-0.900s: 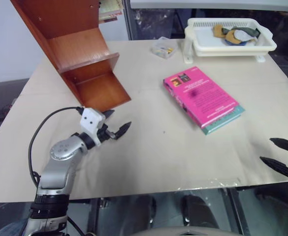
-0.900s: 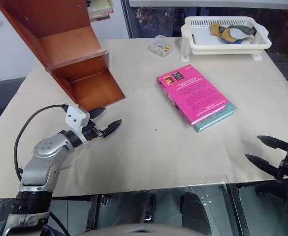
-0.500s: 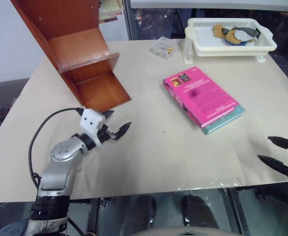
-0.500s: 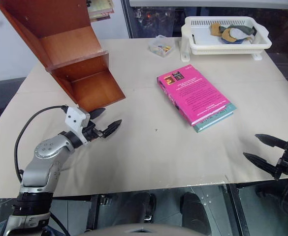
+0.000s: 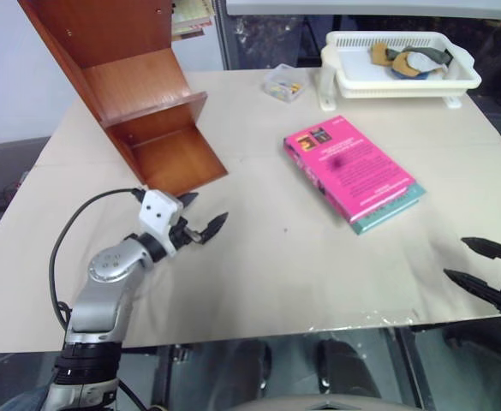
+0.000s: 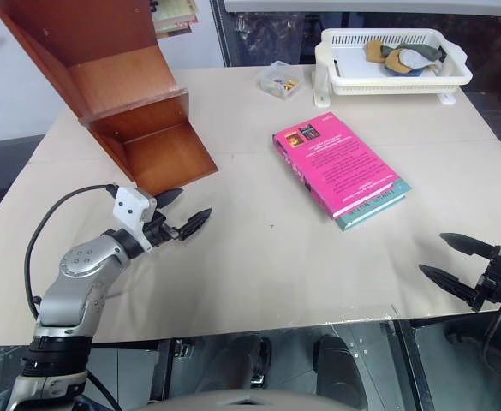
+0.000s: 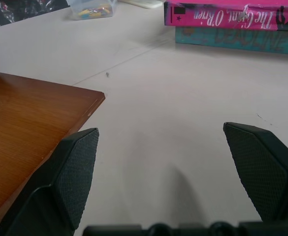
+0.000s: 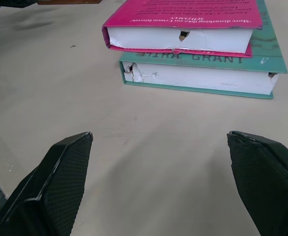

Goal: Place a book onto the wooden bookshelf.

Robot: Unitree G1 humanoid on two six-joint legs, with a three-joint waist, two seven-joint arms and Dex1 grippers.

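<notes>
Pink book (image 5: pixel 351 169) lies untouched on the desk (image 5: pixel 259 265), right of the wooden bookshelf (image 5: pixel 139 94); both hands spread, empty.

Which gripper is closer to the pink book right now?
Right. The right gripper hangs open at the table's near edge, just in front of the pink book. The left gripper is open beside the wooden bookshelf, farther across the table.
</notes>
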